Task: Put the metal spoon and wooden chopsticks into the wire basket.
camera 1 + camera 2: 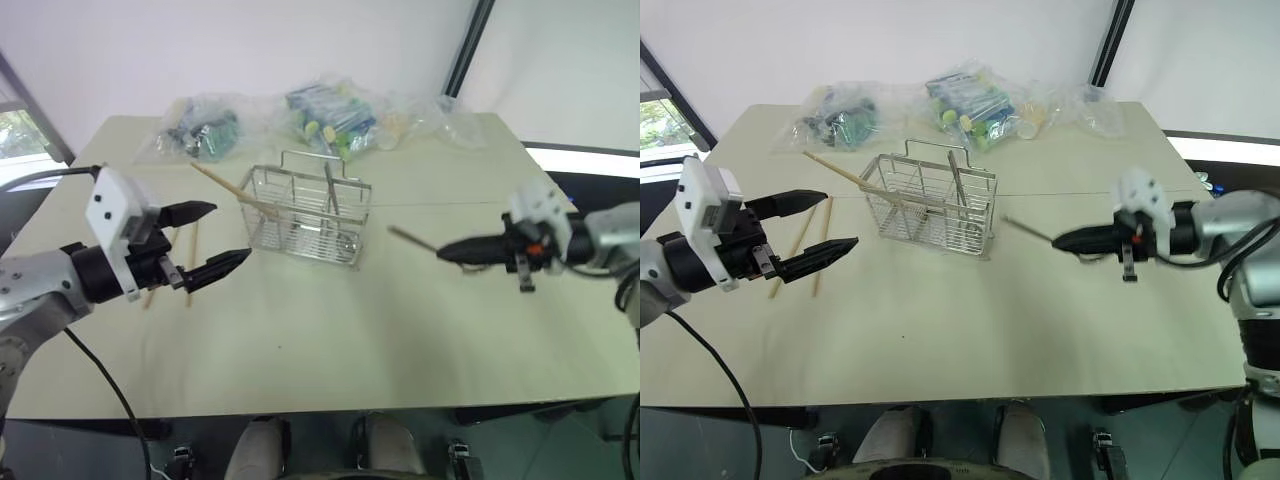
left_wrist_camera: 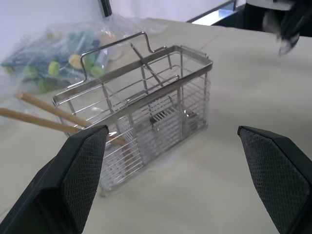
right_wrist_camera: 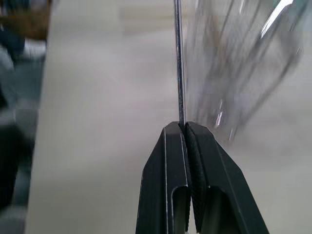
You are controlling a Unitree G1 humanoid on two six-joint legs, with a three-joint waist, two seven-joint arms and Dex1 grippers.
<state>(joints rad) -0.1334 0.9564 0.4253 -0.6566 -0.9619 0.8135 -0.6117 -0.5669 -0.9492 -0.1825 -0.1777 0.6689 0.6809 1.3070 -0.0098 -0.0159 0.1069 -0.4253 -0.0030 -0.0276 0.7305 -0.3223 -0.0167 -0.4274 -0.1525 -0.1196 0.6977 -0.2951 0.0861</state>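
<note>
Right gripper (image 3: 185, 127): the two black fingers (image 3: 163, 165) are pressed together, pinching the end of a thin dark rod that runs straight away from the tips. By its look in this view it is slim and grey-dark; likely the metal spoon (image 3: 179, 63) seen by its handle, with the far end out of sight. Beyond and to one side, the wire basket (image 3: 243, 68) appears as a blur of shiny wires. Pale bench (image 3: 102, 97) surface beneath. Dark, indistinct shapes lie past the bench edge.
</note>
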